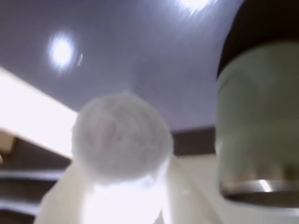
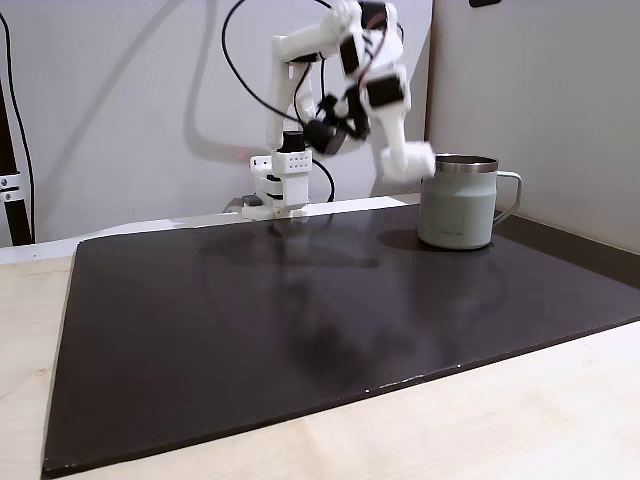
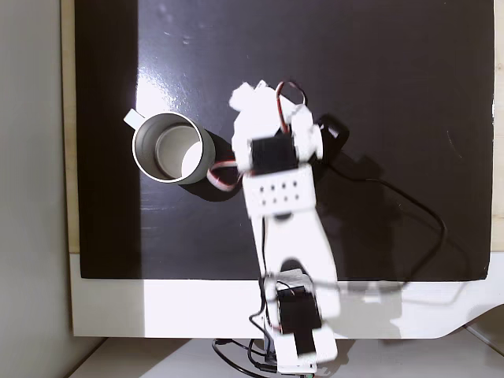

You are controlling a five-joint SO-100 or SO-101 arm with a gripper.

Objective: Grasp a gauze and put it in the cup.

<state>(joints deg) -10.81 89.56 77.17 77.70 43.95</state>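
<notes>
Between the claw's fingers: I see the gauze (image 1: 121,135), a fluffy white ball, blurred and close to the lens in the wrist view.
Gauze, side fixed view: a white blob (image 2: 417,160) at the arm's tip, lifted off the mat, just left of the cup's rim and about level with it; I cannot tell whether they touch.
Claw: closed around the gauze (image 1: 124,186), its pale fingers (image 1: 60,200) rising from the bottom edge of the wrist view; in the top-down fixed view it sits at the arm's far end (image 3: 250,101), too blurred for me to separate fingers from gauze.
Cup: pale sage-green mug (image 2: 457,205) with a steel rim, upright on the mat, handle pointing right in the side fixed view; from above (image 3: 140,134) it stands left of the arm, handle toward the upper left. In the wrist view it looms at the right (image 1: 257,126), appearing upside down.
Arm: white printed links with black servos (image 3: 277,185), reaching out from its base at the mat's edge.
Surface: a dark mat (image 2: 300,330) lying on a light wooden top (image 2: 520,420).
</notes>
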